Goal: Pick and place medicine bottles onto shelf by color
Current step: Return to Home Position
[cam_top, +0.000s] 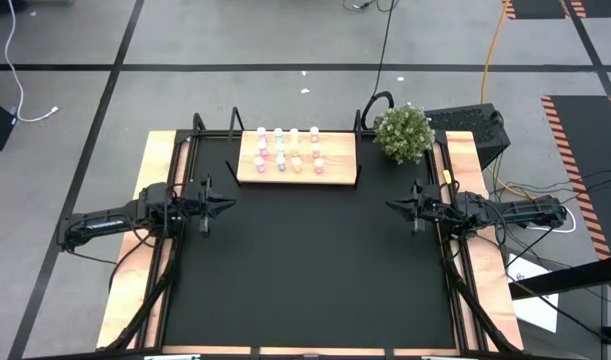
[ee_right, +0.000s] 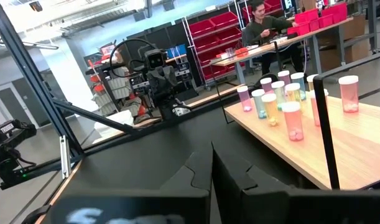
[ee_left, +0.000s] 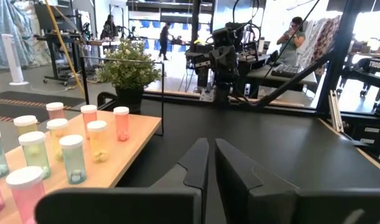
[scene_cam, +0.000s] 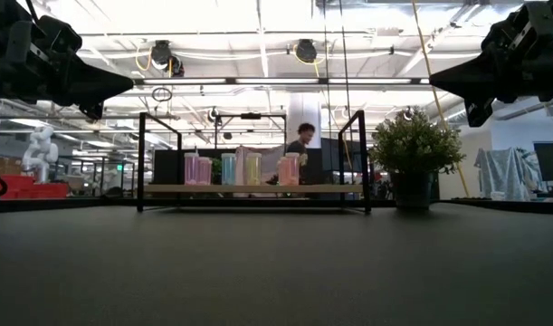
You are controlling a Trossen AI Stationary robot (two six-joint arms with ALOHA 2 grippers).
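The medicine bottles (cam_top: 288, 148) stand upright in short rows on the shelf (cam_top: 335, 172), at the upper centre of the high view. Pink ones sit toward the frame's left, then bluish-green, then yellow, with reddish ones at the right. The shelf lies at the far edge of my black worktop (cam_top: 305, 270), and a potted plant (cam_top: 403, 131) is just beside its right end. My left tool (cam_top: 228, 205) hangs at the left middle of the frame, raised off the worktop, its fingers drawn to a narrow slit and holding nothing. My right tool (cam_top: 393, 207) mirrors it at the right middle, fingers likewise pressed close and empty. Both are well apart from the shelf and point toward each other.
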